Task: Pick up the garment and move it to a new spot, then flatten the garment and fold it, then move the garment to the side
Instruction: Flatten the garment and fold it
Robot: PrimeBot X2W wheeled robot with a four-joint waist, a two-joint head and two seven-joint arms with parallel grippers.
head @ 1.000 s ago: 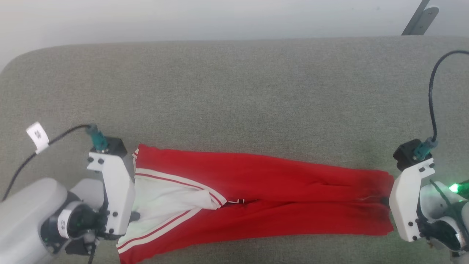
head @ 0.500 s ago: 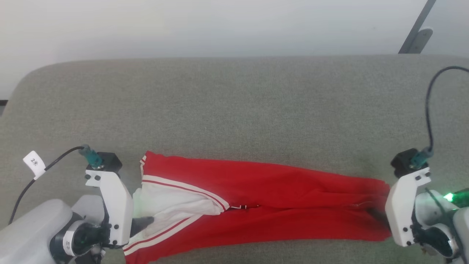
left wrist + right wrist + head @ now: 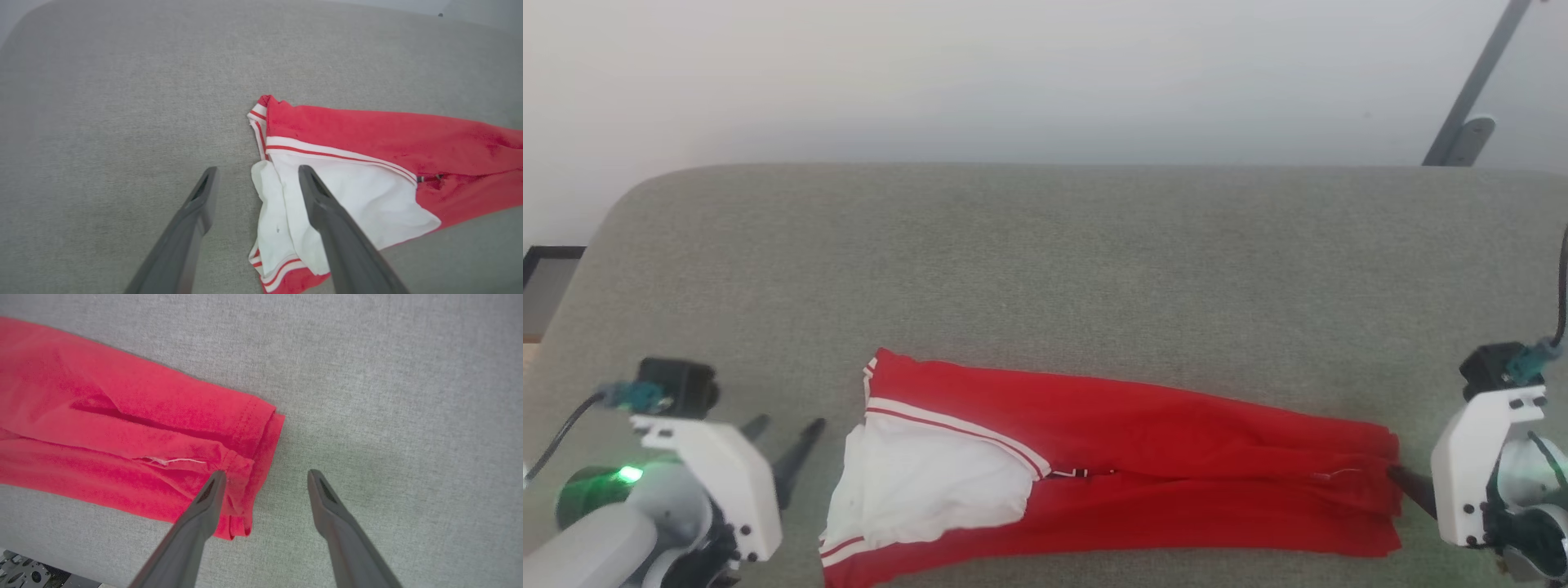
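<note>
Your garment (image 3: 1143,457) lies as a long folded strip on the grey pad (image 3: 1045,261), near its front edge, long axis running left to right. Your left gripper (image 3: 784,426) sits just left of its white end, and your right gripper (image 3: 266,473) is at its red hem end (one finger overlaps the cloth). Both are spread wide and hold nothing. By my read, each end has its own arm close by.

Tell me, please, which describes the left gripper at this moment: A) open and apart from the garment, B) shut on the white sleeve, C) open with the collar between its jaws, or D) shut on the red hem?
A: the head view shows the left gripper with jaws spread, standing apart from the garment.
</note>
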